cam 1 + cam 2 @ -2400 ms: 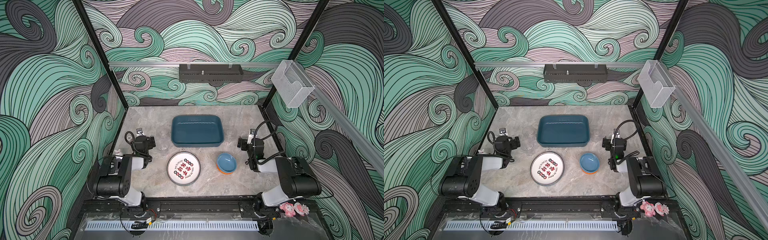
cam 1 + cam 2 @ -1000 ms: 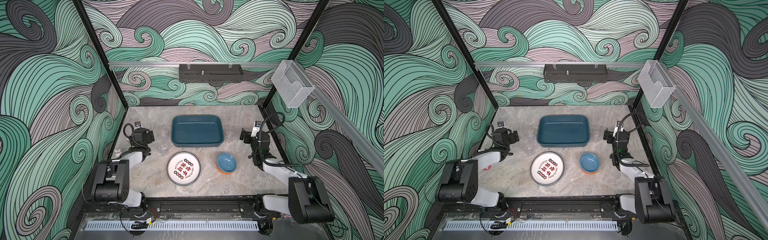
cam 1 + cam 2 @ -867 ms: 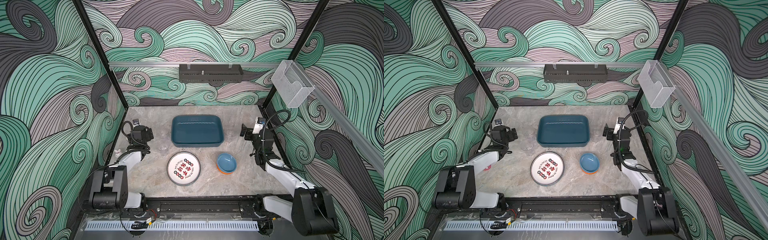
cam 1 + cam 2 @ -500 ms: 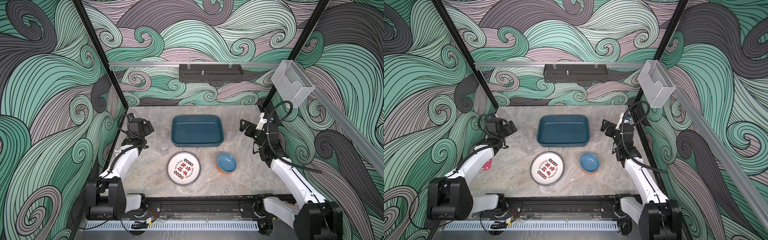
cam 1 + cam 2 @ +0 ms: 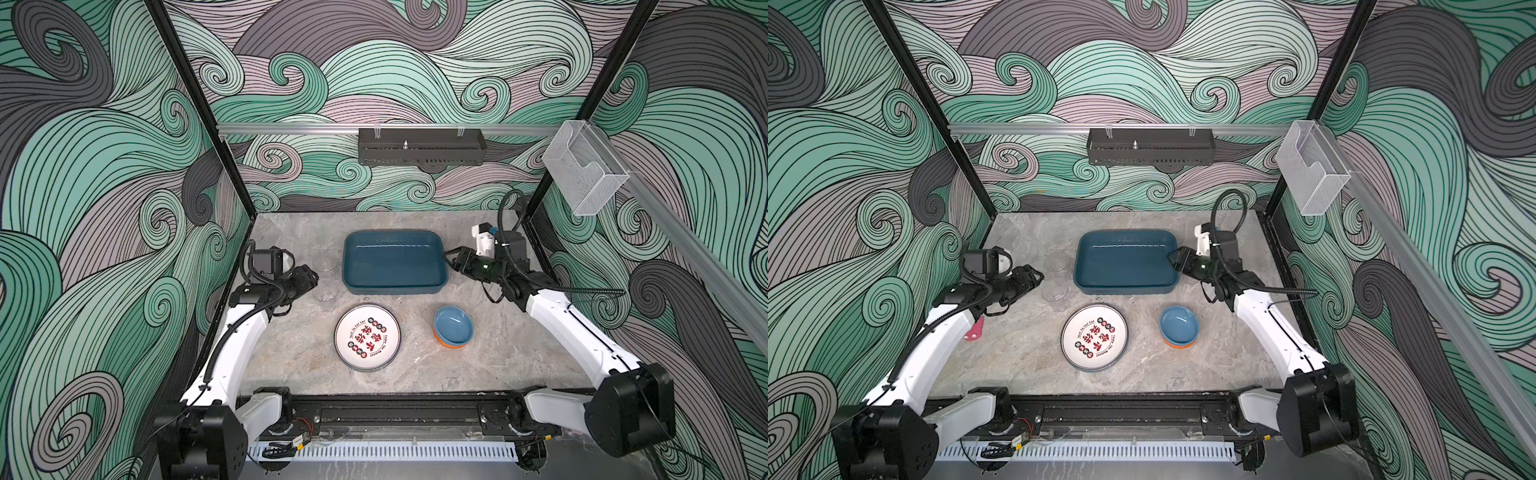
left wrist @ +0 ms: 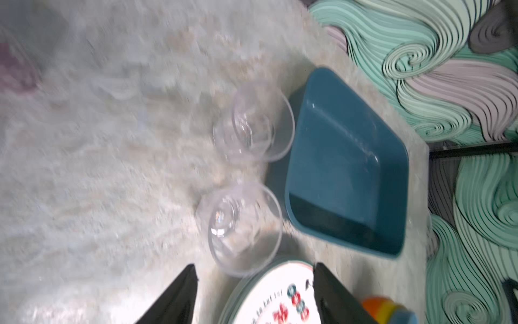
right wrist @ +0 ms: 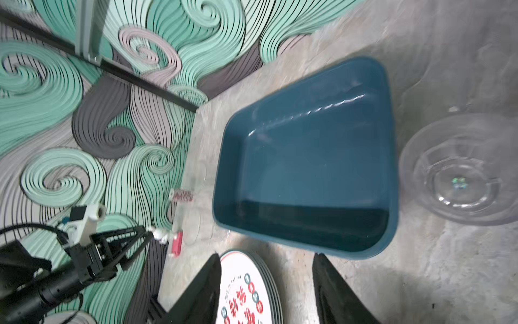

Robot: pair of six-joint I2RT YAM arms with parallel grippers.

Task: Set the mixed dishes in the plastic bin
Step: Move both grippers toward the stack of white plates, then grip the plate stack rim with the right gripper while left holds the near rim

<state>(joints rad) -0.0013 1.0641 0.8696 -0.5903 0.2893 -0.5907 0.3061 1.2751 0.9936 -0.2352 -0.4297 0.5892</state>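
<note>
1. The plastic bin (image 5: pixel 395 262) (image 5: pixel 1125 262) sits toward the back of the grey table (image 5: pixel 286 357), about midway across. Its glossy teal floor shows bare in both wrist views (image 6: pixel 350 168) (image 7: pixel 308 168).
2. In front of it, a little to the left and clear of its wall, the plate (image 5: pixel 368 337) (image 5: pixel 1094 337) lies flat with the red and black characters up. In the right wrist view its edge (image 7: pixel 269 283) shows several rims, like a stack.
3. The bowls (image 5: pixel 453 327) (image 5: pixel 1178 326) stand right of the plate, apart from it: a blue one nested on an orange one. The left wrist view (image 6: pixel 384 308) also shows a yellow band.
4. Left of the bin stand the rear tumbler (image 5: pixel 327 265) (image 5: pixel 1057 264) (image 6: pixel 252 123) and the front tumbler (image 5: pixel 325 297) (image 5: pixel 1055 294) (image 6: pixel 244 227). Both are clear and upright, and the front one is near the bin's front left corner.
5. A third clear glass (image 7: pixel 462 171) stands on the table just beside the bin. I can pick it out only in the right wrist view.
6. The left tool (image 5: pixel 311 276) (image 5: pixel 1036 274) (image 6: pixel 255 265) points toward the tumblers from their left. Its jaws are apart with nothing between them.
7. The right tool (image 5: pixel 451 258) (image 5: pixel 1173 257) (image 7: pixel 266 254) is at the bin's right short wall, jaws apart and gripping nothing. Whether it touches the rim I cannot tell.
8. A black tray (image 5: pixel 422 151) hangs on the back rail, and a white mesh box (image 5: pixel 584 176) hangs on the right rail.
</note>
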